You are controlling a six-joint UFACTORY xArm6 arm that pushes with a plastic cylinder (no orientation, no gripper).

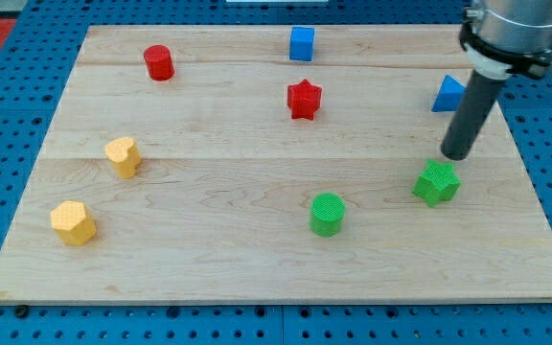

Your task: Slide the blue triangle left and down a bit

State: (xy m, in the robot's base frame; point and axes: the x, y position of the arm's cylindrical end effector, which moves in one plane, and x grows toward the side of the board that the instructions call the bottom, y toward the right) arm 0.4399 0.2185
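**Tip standing short of the blue triangle**

My tip is resting on the wooden board near its right edge; as a bare rod it is holding nothing, with nothing to open or close. It is sitting just above the green star and below the blue triangle, apart from both as far as I can tell.

I am judging the triangle to be light, rigid and quick to slide or spin on smooth wood. I should be pressing on its upper right face, which means rounding it first.

Going near to far: the green cylinder and two yellow blocks are lying toward the near edge, the red star mid-board, and the red cylinder and blue cube along the far edge. Left and down of the triangle bare wood is lying open, the green star being the closest hazard.
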